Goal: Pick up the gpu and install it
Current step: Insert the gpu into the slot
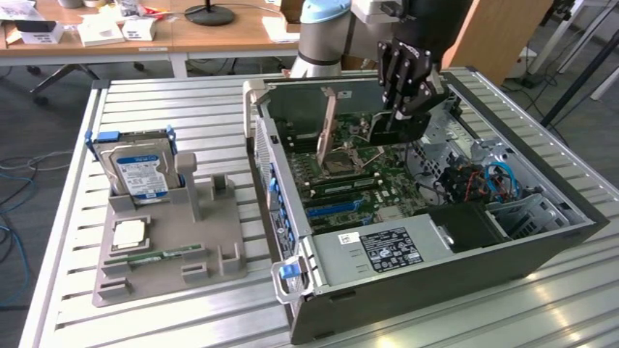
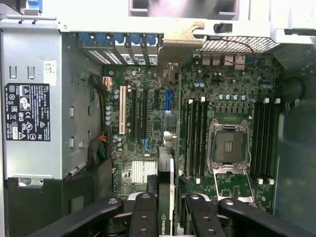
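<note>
A slatted aluminium worktop (image 1: 174, 94) carries an open black computer case (image 1: 464, 279) on the exterior view's right, with a silver power supply with a black label (image 1: 387, 246) at its near end. On the left, a grey plastic holder (image 1: 164, 246) bears an upright silver hard drive with a blue-white label (image 1: 142, 170), a square silver processor (image 1: 130, 233) and a narrow green memory stick (image 1: 159, 255). A wooden desk (image 1: 222, 36) stands far behind.

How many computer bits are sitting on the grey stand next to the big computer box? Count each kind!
Hard drive: 1
Square silver chip: 1
Green memory stick: 1
Total on the grey stand: 3
</note>
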`<control>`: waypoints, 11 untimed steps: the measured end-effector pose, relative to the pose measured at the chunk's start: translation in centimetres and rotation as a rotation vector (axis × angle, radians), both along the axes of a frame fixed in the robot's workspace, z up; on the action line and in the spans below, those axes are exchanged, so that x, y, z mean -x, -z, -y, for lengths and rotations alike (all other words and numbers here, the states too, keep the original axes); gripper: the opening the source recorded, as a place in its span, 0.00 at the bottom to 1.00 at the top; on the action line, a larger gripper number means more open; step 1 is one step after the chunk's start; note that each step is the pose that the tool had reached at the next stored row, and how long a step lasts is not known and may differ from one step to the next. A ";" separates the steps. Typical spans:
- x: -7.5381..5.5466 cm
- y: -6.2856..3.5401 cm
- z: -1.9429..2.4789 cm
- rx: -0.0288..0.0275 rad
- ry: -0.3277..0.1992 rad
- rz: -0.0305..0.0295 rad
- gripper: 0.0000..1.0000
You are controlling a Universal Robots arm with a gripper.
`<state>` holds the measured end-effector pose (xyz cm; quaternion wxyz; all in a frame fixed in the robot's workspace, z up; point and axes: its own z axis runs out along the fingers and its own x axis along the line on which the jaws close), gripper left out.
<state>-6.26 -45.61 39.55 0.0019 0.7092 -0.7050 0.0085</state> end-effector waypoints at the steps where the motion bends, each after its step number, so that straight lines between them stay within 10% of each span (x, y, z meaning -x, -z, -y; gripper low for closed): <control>1: 0.0 0.14 -0.03 0.0001 0.000 0.0000 0.26; 11: 0.1 0.57 -0.09 0.0000 0.002 0.0000 0.26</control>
